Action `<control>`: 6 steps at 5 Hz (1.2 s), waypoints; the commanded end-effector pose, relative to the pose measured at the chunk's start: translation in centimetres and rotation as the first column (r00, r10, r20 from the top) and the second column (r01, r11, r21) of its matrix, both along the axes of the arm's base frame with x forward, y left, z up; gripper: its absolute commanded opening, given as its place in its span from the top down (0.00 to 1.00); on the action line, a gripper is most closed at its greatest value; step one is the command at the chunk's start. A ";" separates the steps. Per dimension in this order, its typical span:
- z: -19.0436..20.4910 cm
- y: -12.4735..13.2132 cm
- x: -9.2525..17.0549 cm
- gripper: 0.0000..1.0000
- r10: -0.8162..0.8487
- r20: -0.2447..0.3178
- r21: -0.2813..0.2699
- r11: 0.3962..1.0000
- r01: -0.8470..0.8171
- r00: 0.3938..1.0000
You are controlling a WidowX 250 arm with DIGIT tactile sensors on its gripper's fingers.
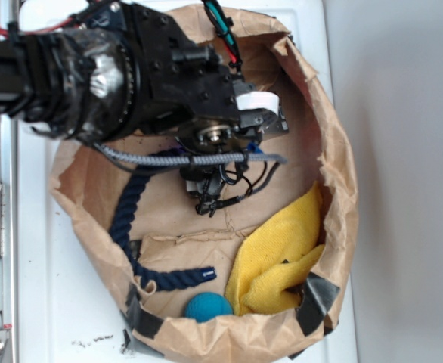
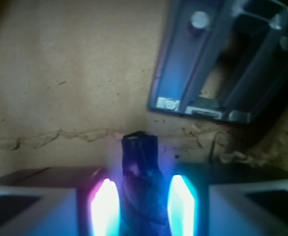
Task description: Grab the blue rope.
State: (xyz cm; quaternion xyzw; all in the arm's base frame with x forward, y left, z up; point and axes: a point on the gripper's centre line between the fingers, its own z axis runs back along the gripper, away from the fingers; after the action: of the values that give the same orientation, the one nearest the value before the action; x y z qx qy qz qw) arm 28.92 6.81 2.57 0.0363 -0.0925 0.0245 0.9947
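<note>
Exterior view: the gripper point(image 1: 215, 175) shows below the arm, and a grey cable crosses the upper stretch of the blue rope point(image 1: 123, 219), which runs down the left inside wall of the brown paper bag point(image 1: 335, 151) to a capped end on the bag floor beside a teal ball point(image 1: 208, 306). Wrist view: the other rope end sits between the two glowing fingers point(image 2: 104, 209), pinched there, image blurred. The bag rests on a white surface point(image 1: 403, 181); a yellow cloth point(image 1: 278, 261) fills its lower right, leaving little room along the walls.
</note>
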 end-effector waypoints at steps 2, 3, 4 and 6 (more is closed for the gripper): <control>1.1 -0.3 -0.4 1.00 0.001 0.018 -0.001 1.000 -0.001 1.000; 3.0 -1.5 -0.4 1.00 -0.030 -0.011 -0.068 0.997 0.029 0.999; 7.8 -4.0 -1.0 1.00 -0.030 0.007 -0.083 0.996 0.030 1.000; 14.7 -8.0 -0.8 1.00 -0.024 0.018 -0.015 1.000 0.024 1.000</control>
State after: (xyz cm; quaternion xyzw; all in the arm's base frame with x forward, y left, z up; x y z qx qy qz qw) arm 28.06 -0.87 14.64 0.0290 -0.0589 0.0137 0.9977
